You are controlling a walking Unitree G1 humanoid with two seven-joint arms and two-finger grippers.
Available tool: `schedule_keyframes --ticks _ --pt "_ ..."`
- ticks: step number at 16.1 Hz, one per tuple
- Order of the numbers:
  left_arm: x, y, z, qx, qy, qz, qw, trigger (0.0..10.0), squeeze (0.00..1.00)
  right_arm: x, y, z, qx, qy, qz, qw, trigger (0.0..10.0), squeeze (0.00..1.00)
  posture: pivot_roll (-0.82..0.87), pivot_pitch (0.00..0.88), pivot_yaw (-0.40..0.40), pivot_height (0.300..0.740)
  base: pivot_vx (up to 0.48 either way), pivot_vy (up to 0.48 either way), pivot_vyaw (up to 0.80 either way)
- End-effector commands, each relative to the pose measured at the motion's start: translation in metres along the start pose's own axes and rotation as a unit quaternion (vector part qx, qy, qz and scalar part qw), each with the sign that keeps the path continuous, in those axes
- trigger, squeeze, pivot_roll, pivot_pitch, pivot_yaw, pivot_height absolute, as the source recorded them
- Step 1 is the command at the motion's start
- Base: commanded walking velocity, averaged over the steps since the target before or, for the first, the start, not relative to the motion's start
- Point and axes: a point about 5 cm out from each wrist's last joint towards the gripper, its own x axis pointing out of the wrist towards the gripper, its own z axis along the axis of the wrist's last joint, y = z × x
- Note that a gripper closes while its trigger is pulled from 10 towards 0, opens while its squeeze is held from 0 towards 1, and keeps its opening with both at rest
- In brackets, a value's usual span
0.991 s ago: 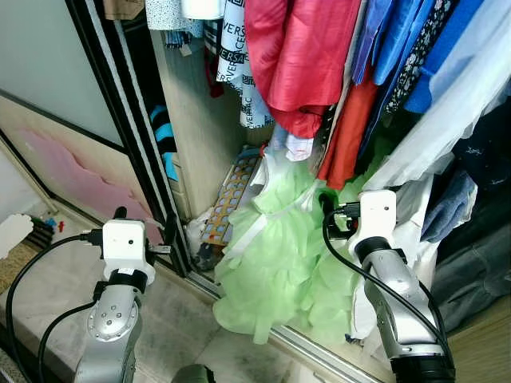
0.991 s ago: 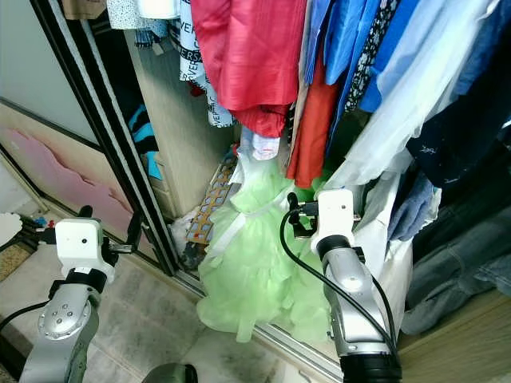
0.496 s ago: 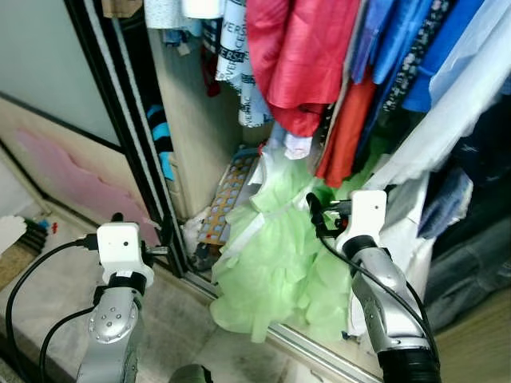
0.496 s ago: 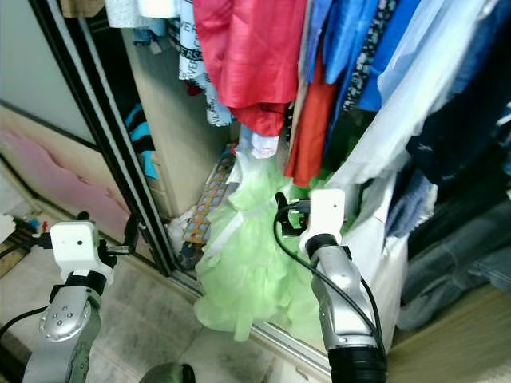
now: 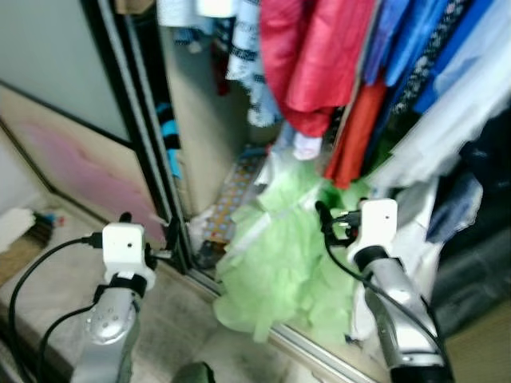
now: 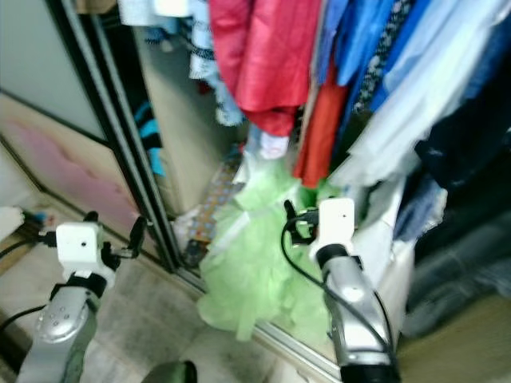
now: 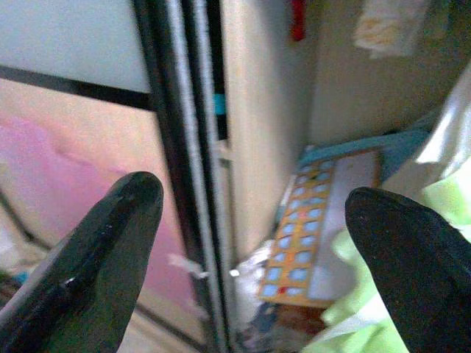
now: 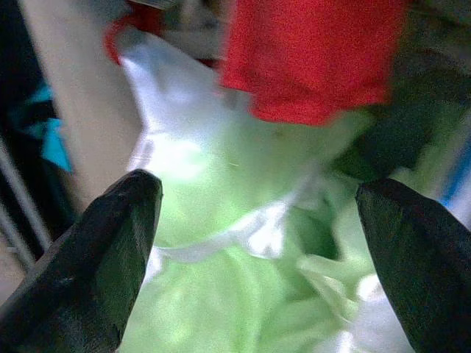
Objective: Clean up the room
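A pale green frilly dress (image 5: 275, 263) spills from the bottom of an open wardrobe over its floor rail (image 5: 319, 351). My right gripper (image 5: 329, 223) hovers at the dress's right side, fingers (image 8: 81, 287) spread open with nothing between them; beyond them are the dress's white sash (image 8: 221, 246) and a red hem (image 8: 309, 59). My left gripper (image 5: 152, 233) is open and empty beside the black sliding door frame (image 5: 144, 136). The frame (image 7: 188, 169) runs between its fingers in the left wrist view.
Red (image 5: 311, 56), blue (image 5: 415, 48) and white (image 5: 447, 128) clothes hang closely above. A board with blue squares (image 7: 309, 235) leans on the wardrobe floor. Dark clothes (image 5: 479, 271) pile at the right. A pink panel (image 5: 72, 163) is on the sliding door at the left, with small items (image 5: 20, 227) on the floor.
The head views have shifted slightly and turned blurrier. Both grippers keep their places by the door frame and the green dress, still open.
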Motion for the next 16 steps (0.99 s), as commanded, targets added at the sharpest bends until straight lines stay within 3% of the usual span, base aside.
schedule_keyframes --ticks 1,7,13,16 --pt "0.003 -0.003 0.002 0.0 -0.005 -0.01 1.0 10.0 0.0 0.002 -0.001 0.007 0.001 -0.011 -0.004 1.0 10.0 0.0 -0.07 0.0 0.006 0.74 0.0 0.0 0.8" --pt "0.003 -0.001 0.005 -0.001 -0.011 -0.005 1.0 10.0 0.0 0.01 0.023 0.016 0.001 -0.037 0.063 0.997 10.0 0.0 -0.05 0.0 -0.008 0.74 0.0 0.0 0.8" --pt "-0.001 0.004 0.007 0.012 -0.013 0.01 1.0 10.0 0.0 0.013 0.024 0.013 0.01 -0.029 0.052 0.998 10.0 0.0 -0.04 0.0 -0.002 0.74 0.0 0.0 0.8" --pt "-0.003 0.009 0.006 0.037 -0.008 0.051 0.998 10.0 0.0 0.012 0.021 0.011 0.023 -0.024 0.042 0.999 10.0 0.0 -0.03 0.0 0.0 0.74 0.0 0.0 0.8"
